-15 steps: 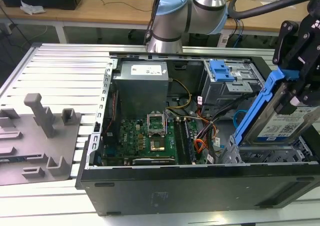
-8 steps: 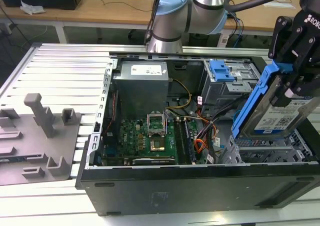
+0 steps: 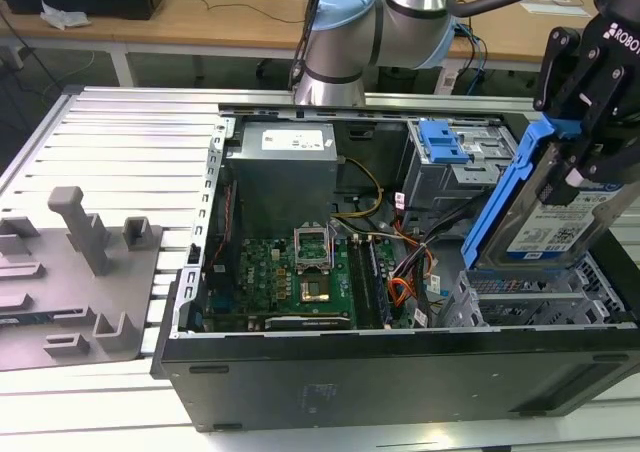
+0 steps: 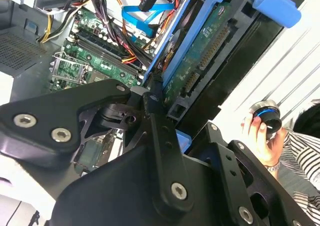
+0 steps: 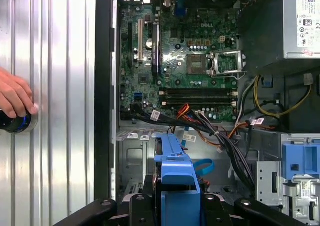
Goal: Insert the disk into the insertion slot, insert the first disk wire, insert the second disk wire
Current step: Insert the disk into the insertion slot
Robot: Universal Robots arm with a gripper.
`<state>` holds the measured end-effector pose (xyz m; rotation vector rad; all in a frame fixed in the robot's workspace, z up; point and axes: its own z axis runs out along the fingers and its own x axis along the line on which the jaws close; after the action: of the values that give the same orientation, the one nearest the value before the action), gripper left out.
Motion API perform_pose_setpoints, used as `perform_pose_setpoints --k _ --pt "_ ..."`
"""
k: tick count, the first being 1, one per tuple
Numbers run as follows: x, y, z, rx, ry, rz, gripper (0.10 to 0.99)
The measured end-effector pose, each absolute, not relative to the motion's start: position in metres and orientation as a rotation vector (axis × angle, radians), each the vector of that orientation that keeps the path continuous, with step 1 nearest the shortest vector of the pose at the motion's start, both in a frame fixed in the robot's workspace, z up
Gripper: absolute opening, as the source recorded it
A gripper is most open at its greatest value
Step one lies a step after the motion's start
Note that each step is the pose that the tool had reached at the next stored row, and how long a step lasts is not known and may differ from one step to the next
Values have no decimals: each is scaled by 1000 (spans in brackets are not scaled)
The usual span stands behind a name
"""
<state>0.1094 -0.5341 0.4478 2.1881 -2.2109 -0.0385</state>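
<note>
My gripper [image 3: 580, 167] is shut on the disk [image 3: 560, 222], a silver drive in a blue carrier [image 3: 500, 197]. The disk hangs tilted, just above the insertion slot [image 3: 520, 300], a low bay of grey perforated metal in the near corner of the open computer case at the exterior view's right. The second wrist view has the disk's green circuit board [image 4: 200, 61] facing the camera between the black fingers [image 4: 155, 131]. In the first wrist view the carrier [image 5: 175, 186] sits over the slot's floor [image 5: 132, 158]. Loose wires [image 5: 220, 136], among them a flat blue cable [image 5: 202, 166], lie beside the slot.
A taller grey bay with a blue latch [image 3: 448, 157] stands behind the slot. The motherboard [image 3: 290, 267] and power supply [image 3: 285, 172] take up the rest of the case. A person's hand [image 5: 15, 96] holds a dark round object [image 4: 265, 117] on the ribbed table outside the case. A grey fixture [image 3: 70, 272] lies at the exterior view's left.
</note>
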Motion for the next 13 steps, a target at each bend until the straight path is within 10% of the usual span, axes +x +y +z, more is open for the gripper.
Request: perform_pose_setpoints --k 13 --pt "118 -534 445 2188 -2211 -39 361"
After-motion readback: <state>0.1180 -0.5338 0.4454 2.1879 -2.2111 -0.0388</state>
